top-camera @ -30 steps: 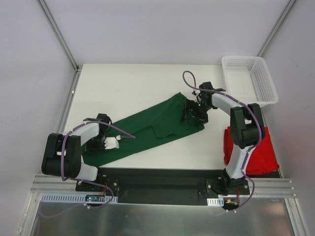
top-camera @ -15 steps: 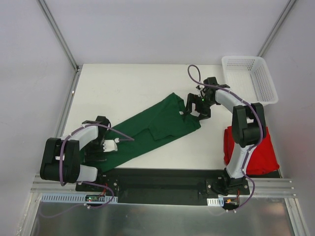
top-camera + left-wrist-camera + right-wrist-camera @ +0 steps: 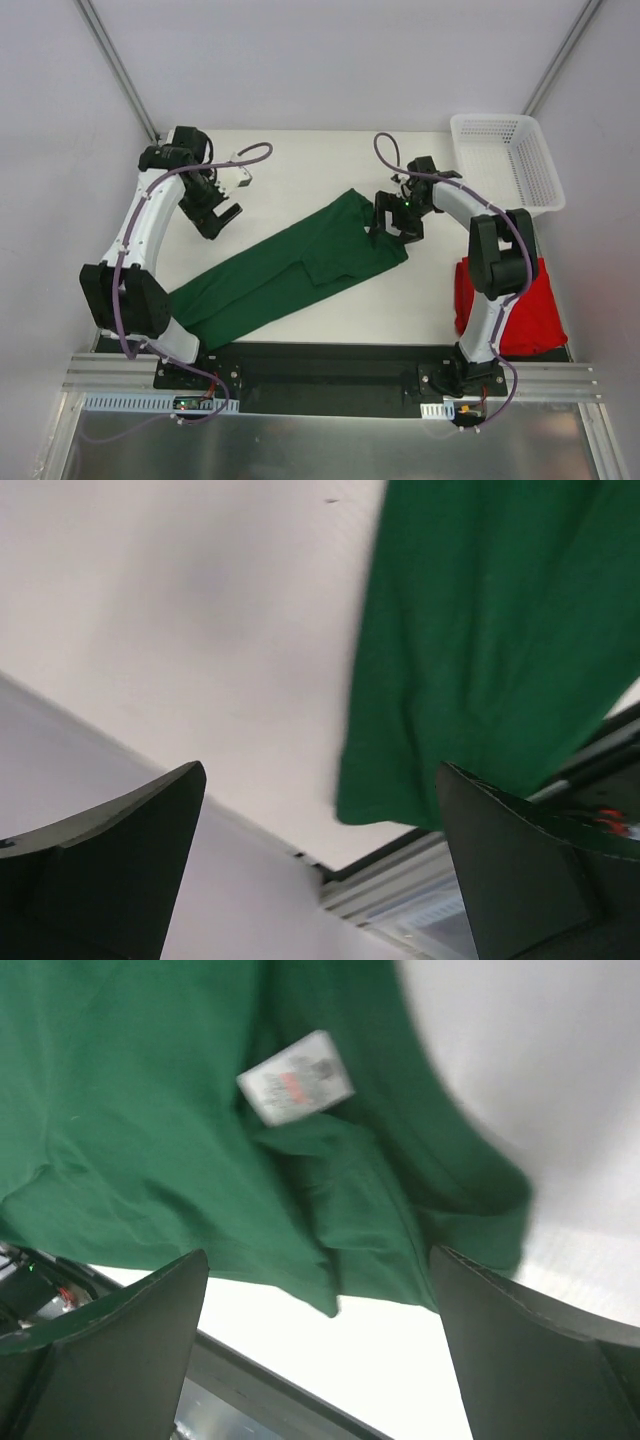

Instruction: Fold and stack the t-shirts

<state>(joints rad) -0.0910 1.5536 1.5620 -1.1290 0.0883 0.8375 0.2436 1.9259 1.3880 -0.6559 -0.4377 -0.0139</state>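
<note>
Red shirt [image 3: 525, 310]: it lay folded flat in a rough rectangle at the near right corner of the table [image 3: 300, 165]. That put it just beside your right arm and well apart from the green one.

Green shirt [image 3: 290, 270]: it was laid out in a long diagonal strip. The near end was down by the front edge close to your left arm's base, and the far end ran up toward the middle right. There was a folded flap around the middle.

Right gripper [image 3: 388, 228]: you had it right over the far end of the green shirt, at the collar. On the wrist cam the fingers [image 3: 110, 1330] were spread wide with nothing between them, just rumpled fabric below. Couldn't tell if the tips actually touched the cloth.

Tag [image 3: 297, 1078]: the white neck label faced up on the collar, between the two fingers in the right wrist view.

Left gripper [image 3: 218, 218]: yours was over bare table on the far left, clear of the green shirt. Its fingers [image 3: 110, 850] were wide apart and held nothing. That wrist cam was blurry, but you could see the shirt's edge off to one side.

Basket [image 3: 545, 178]: white, in the far right corner, apart from both shirts.
</note>
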